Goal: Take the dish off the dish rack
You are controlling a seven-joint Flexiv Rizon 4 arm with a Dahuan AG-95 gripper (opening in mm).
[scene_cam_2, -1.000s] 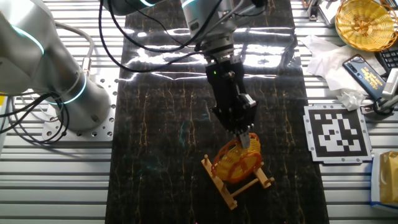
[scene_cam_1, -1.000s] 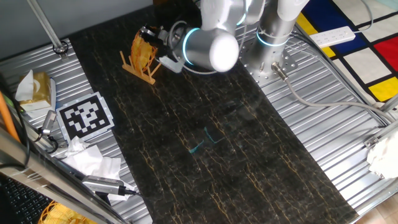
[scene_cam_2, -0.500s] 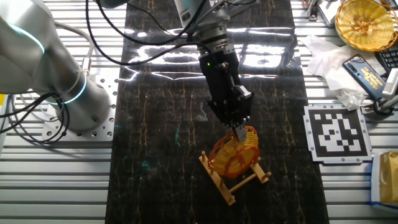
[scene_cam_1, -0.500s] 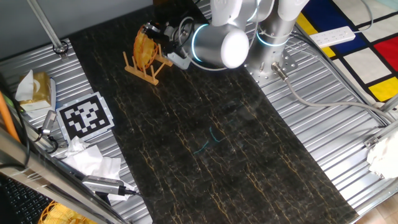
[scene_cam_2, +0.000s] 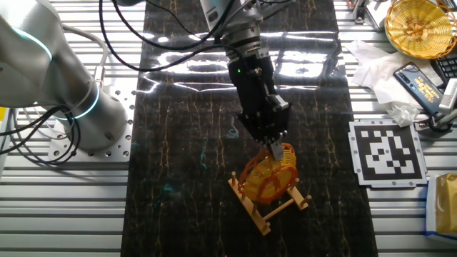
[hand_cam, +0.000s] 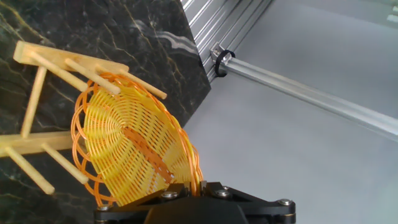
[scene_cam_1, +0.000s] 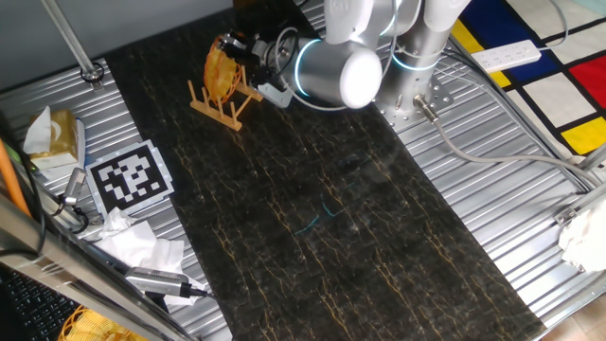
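Note:
The dish (hand_cam: pixel 134 149) is an oval yellow-orange wicker piece with a darker orange centre stripe. It stands on edge between the pegs of the small wooden dish rack (hand_cam: pixel 37 102), its rim lifted slightly. It also shows in one fixed view (scene_cam_1: pixel 220 71) and in the other fixed view (scene_cam_2: pixel 268 178). My gripper (hand_cam: pixel 194 188) is shut on the dish's upper rim, one finger on each side. The rack (scene_cam_2: pixel 275 210) rests on the dark marble-patterned mat (scene_cam_2: pixel 186 143), near its edge (scene_cam_1: pixel 216 106).
A printed marker card (scene_cam_2: pixel 385 151), crumpled tissues (scene_cam_2: pixel 375 68), a second wicker basket (scene_cam_2: pixel 421 25) and small items lie on the metal table beside the mat. The arm's base (scene_cam_2: pixel 64 86) stands on the other side. The mat's edge drops off just behind the rack (hand_cam: pixel 199 81).
The gripper has risen slightly with the dish's rim in it over the last second; the dish sits a little higher in the rack. The rack has shifted slightly.

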